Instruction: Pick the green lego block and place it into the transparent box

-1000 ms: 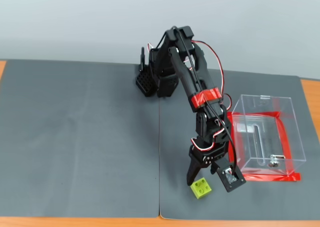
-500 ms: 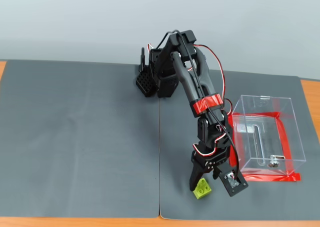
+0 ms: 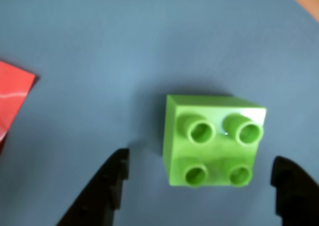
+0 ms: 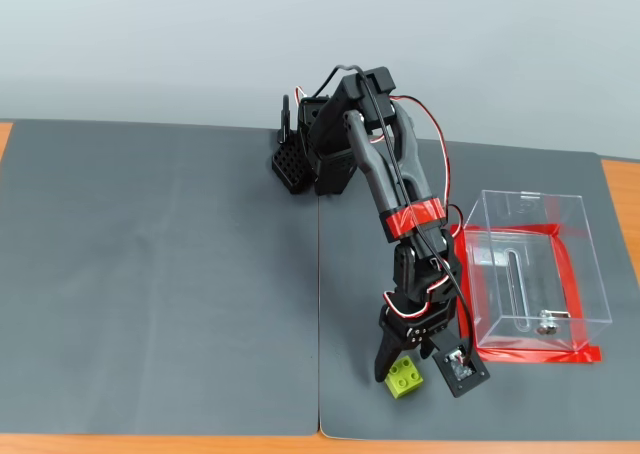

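— What do you count on the table?

— I see one green lego block, one transparent box, one arm. The block sits near the front edge, left of the box and well apart from it.

— And the tool?

— Open; in the wrist view its two fingers stand either side of the block, touching neither. That view shows four studs, as does the fixed view.

— Anything in the box?

— A small metal piece at its near end; red tape around its base.
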### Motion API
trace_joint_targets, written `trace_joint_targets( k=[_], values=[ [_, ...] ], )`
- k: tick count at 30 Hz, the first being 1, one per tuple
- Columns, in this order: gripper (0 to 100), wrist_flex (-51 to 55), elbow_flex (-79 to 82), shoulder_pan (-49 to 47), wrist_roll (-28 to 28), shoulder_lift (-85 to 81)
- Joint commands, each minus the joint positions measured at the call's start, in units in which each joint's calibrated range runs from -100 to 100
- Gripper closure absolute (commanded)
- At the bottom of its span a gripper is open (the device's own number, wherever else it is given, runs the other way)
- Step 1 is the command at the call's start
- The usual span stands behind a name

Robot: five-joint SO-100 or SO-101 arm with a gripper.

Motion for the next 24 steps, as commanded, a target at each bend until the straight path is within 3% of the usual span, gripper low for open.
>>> trace_joint_targets(
  k=[1,24],
  values=[
    [68,-3.4,-2.2,0.7,-0.3,-0.8],
    [68,-4.5,-2.5,0.7,-0.2,1.3]
  ],
)
